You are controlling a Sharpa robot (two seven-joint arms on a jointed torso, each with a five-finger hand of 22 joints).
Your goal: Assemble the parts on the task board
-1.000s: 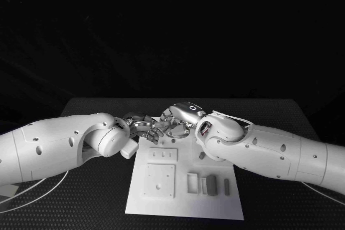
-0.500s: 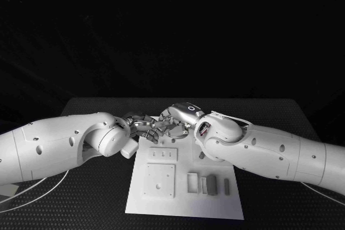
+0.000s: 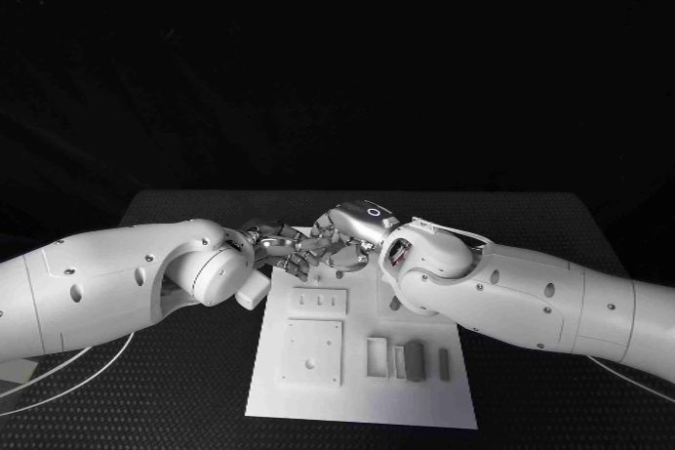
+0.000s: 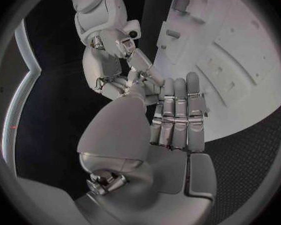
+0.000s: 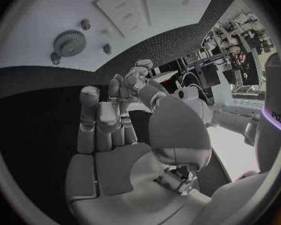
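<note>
The white task board (image 3: 359, 396) lies in the middle of the table. My left hand (image 3: 282, 247) and right hand (image 3: 349, 237) meet fingertip to fingertip just above its far end. In the left wrist view my left hand (image 4: 172, 115) has its fingers straight and side by side, with its thumb reaching toward the right hand (image 4: 109, 60). In the right wrist view the right hand (image 5: 109, 125) likewise stretches toward the left hand (image 5: 137, 77). Whether a small part sits between them is hidden. A grey gear (image 5: 68, 42) and small pegs (image 5: 107, 48) stand on the board (image 5: 40, 15).
On the board's near half lie a square plate (image 3: 312, 352), a smaller plate (image 3: 319, 302) and several grey bars in slots (image 3: 410, 360). The right white forearm crosses one of the board's far corners. Black table (image 3: 169, 391) lies open on either side.
The right forearm has edged slightly toward the left. The two hands stay together over the far end of the board.
</note>
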